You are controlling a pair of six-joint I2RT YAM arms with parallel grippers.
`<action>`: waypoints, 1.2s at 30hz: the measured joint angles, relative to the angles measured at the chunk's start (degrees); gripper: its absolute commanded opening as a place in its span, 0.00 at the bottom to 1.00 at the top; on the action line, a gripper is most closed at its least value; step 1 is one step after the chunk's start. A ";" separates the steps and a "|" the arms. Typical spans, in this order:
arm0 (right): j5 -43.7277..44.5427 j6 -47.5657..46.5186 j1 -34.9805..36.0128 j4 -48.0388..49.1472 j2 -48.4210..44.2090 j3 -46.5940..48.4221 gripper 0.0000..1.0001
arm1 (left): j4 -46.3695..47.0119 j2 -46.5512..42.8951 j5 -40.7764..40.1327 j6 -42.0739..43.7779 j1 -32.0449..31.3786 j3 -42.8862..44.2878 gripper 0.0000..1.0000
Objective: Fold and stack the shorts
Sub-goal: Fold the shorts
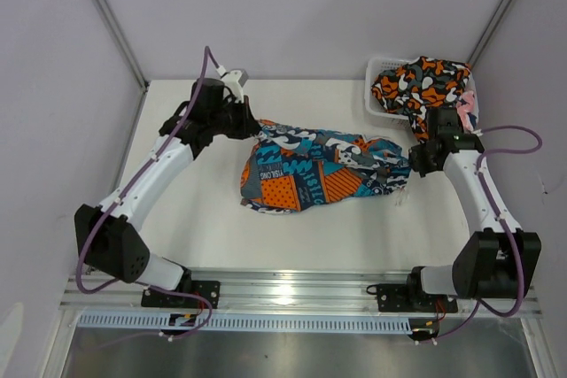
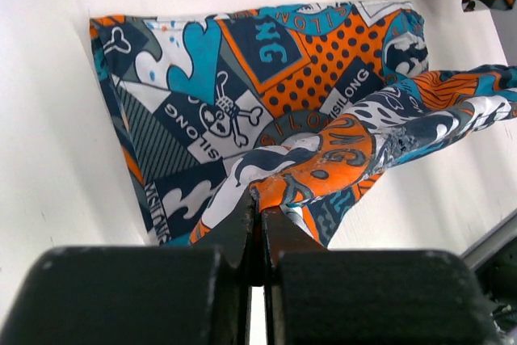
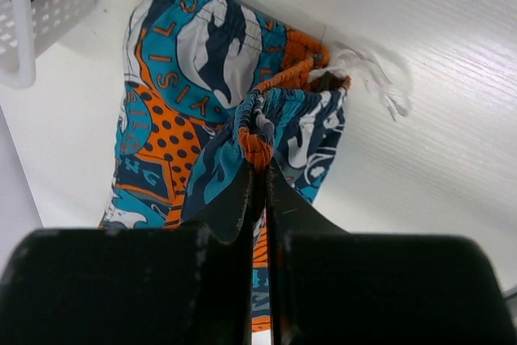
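Observation:
Blue-teal-orange patchwork shorts [image 1: 314, 173] lie stretched across the middle of the white table [image 1: 213, 245]. My left gripper [image 1: 255, 127] is shut on their left end, pinching an orange fold of the shorts [image 2: 323, 163] in the left wrist view. My right gripper [image 1: 410, 162] is shut on the gathered waistband of the shorts [image 3: 260, 131] at the right end, beside the white drawstring [image 3: 367, 74]. Orange-black-white camouflage shorts [image 1: 421, 81] hang out of the white mesh basket [image 1: 383, 66] at the back right, with a bit of pink-patched fabric [image 1: 467, 104] beside them.
The basket's rim [image 3: 20, 30] shows at the upper left of the right wrist view, close to my right gripper. Walls close in the table at the left, back and right. A metal rail [image 1: 292, 289] with the arm bases runs along the near edge.

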 measured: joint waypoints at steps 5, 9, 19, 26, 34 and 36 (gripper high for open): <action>0.00 0.22 -0.70 1.25 4.98 3.04 0.00 | 1.05 5.33 -0.57 -0.50 0.00 3.23 0.00; 0.17 0.39 -0.70 3.13 8.85 6.32 0.00 | 1.49 8.41 -1.51 -0.66 0.07 4.72 0.00; 0.52 -0.59 -0.48 3.45 21.16 18.12 0.00 | 2.32 9.64 -0.22 -3.52 1.79 3.96 0.00; 0.59 -1.86 -0.15 4.66 19.47 15.72 0.00 | 3.02 6.97 3.26 -5.11 2.25 0.79 0.00; 0.79 -3.67 0.07 5.64 5.42 4.33 0.00 | 1.90 -6.95 7.15 -5.53 1.36 -2.54 0.00; 0.66 -3.78 0.11 6.16 0.72 0.70 0.00 | 1.25 -10.82 7.87 -5.51 0.68 -3.80 0.00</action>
